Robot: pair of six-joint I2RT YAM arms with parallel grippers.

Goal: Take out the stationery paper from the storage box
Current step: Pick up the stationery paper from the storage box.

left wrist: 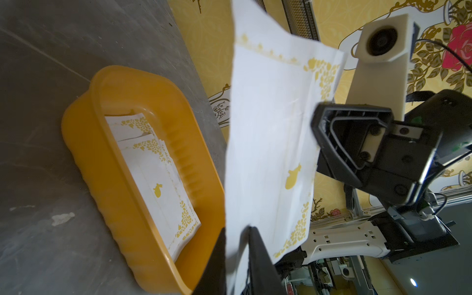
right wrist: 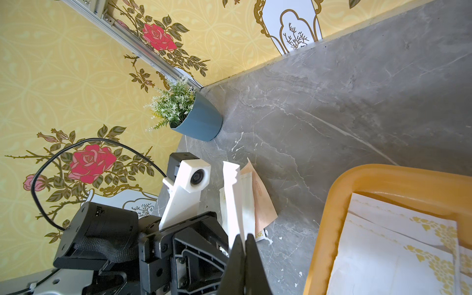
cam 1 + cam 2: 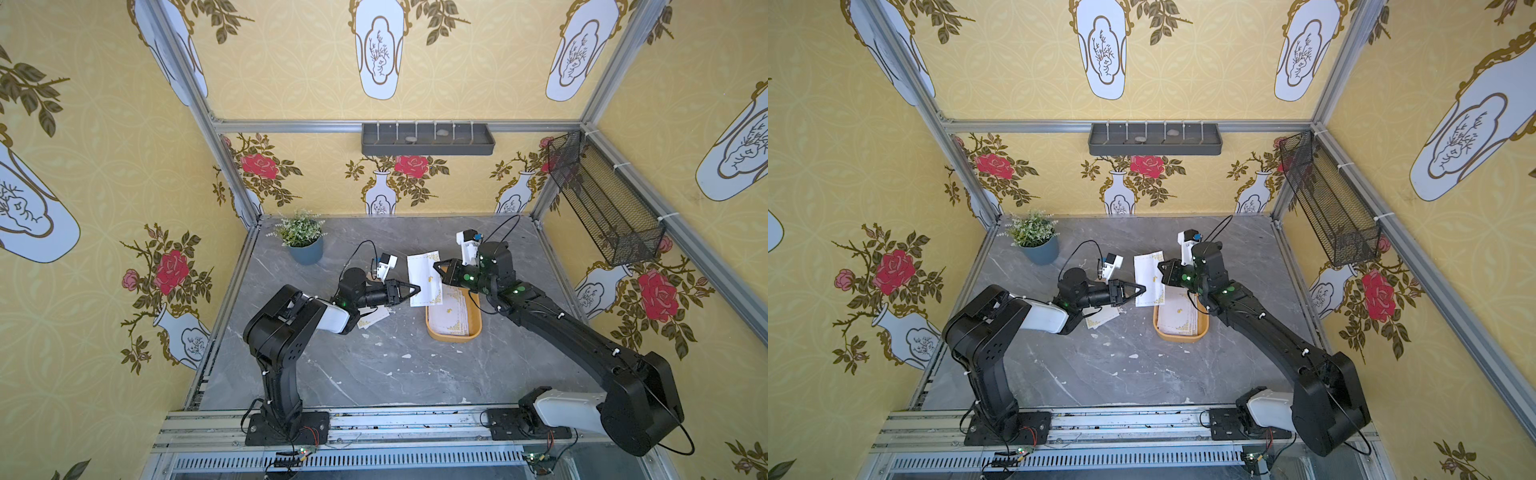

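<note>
One white sheet of stationery paper (image 3: 422, 270) (image 3: 1148, 270) with gold corner patterns hangs upright in the air above the far end of the mustard-yellow storage box (image 3: 453, 337) (image 3: 1181, 337). My right gripper (image 3: 436, 266) (image 2: 242, 236) is shut on its far edge. My left gripper (image 3: 417, 289) (image 1: 237, 228) is closing on its near left edge, and the sheet (image 1: 270, 127) runs between its fingers. More sheets (image 1: 158, 178) (image 2: 396, 255) lie flat in the box (image 1: 84, 132). White and peach-pink sheets (image 2: 260, 201) (image 3: 374, 320) lie on the table left of the box, partly under the left arm.
A potted plant (image 3: 305, 241) in a blue pot stands at the back left corner of the grey marble table. A dark grey shelf (image 3: 428, 139) hangs on the back wall, and a black mesh basket (image 3: 602, 203) hangs on the right wall.
</note>
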